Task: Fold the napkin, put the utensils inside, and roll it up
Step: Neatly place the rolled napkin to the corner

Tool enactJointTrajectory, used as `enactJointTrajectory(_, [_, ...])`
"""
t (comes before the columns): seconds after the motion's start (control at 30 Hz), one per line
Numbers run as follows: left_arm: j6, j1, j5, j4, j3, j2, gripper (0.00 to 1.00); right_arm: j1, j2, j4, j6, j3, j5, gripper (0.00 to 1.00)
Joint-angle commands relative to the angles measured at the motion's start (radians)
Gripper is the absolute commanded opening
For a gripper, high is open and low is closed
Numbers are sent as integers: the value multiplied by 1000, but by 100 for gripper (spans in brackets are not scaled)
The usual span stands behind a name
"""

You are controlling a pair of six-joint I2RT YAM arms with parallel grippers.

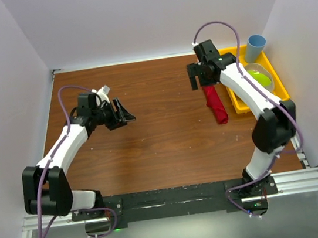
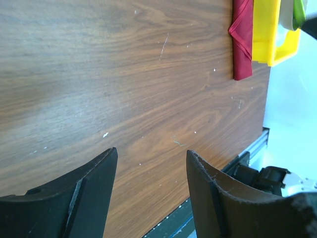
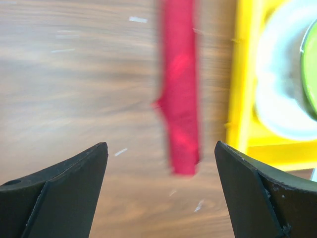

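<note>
Two claws to place against one napkin, view by view.

Top external: finds the napkin (image 1: 217, 105) as a narrow red roll on the wooden table (image 1: 150, 138), long axis running roughly 11 to 5 o'clock, just beside the yellow tray (image 1: 280, 87) at its 3 o'clock. Puts the right gripper (image 1: 196, 82) just beside the roll's far end, with the roll trailing off toward 5 o'clock from the fingers. Puts the left gripper (image 1: 123, 112) well apart, with the roll off at its 3 o'clock. Makes the right arm the nearer by far. Shows no utensil anywhere; cannot tell whether one sits inside the roll.

Left wrist: shows the left gripper (image 2: 151, 158) with fingers apart and only bare wood between them. Places the napkin (image 2: 241, 39) far off at 1 o'clock, long axis 12 to 6, hard against the yellow tray (image 2: 265, 34) from this angle.

Right wrist: shows the right gripper (image 3: 159, 146) spread wide, clamped on nothing. Catches the napkin (image 3: 181, 99), blurred, at 12 to 1 o'clock from the fingertips, below them rather than between, long axis 12 to 6 and so crosswise to the line between the fingers. Leaves a strip of wood between the roll and the yellow tray (image 3: 240, 74) at 3 o'clock.

Suggests the rolling is done or nearly so.
</note>
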Motion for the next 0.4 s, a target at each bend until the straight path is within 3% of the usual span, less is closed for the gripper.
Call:
enactJointTrajectory(0.0, [48, -14, -79, -83, 72, -76, 63, 137, -164, -158, 144, 51, -114, 98])
enactJointTrajectory(0.13, [-7, -48, -125, -80, 157, -107, 66, 159, -356, -63, 176, -69, -192, 98])
enactJointTrajectory(0.27, [-50, -92, -276, -80, 157, -148, 70, 165, -490, 106, 221, -308, -278, 98])
enactJointTrajectory(0.37, [-64, -103, -348, -77, 140, -188, 74, 165, -533, 147, 244, -336, -304, 98])
